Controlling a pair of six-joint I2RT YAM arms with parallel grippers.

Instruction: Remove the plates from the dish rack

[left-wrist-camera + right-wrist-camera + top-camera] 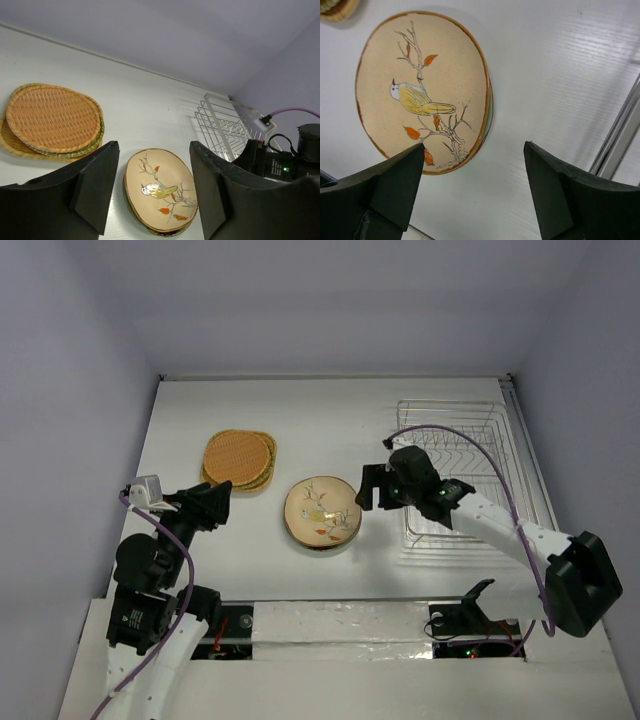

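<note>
The silver wire dish rack (pixel 465 475) at the right holds no plates that I can see; it also shows in the left wrist view (pixel 227 125). A stack of orange and mustard woven plates (pixel 240 460) lies at the left (pixel 52 117). A beige plate with a bird print (pixel 321 512) lies flat in the middle on a pale green plate (pixel 491 107). My right gripper (pixel 370 490) is open and empty just right of the beige plate (pixel 420 90), above the table. My left gripper (pixel 218 502) is open and empty, left of that plate (pixel 160 190).
The right arm's black wrist (pixel 285 160) and its purple cable reach across over the rack. The rack's edge (pixel 620 135) lies close to the right of my right gripper (pixel 474 150). White walls close in the table at the back and sides.
</note>
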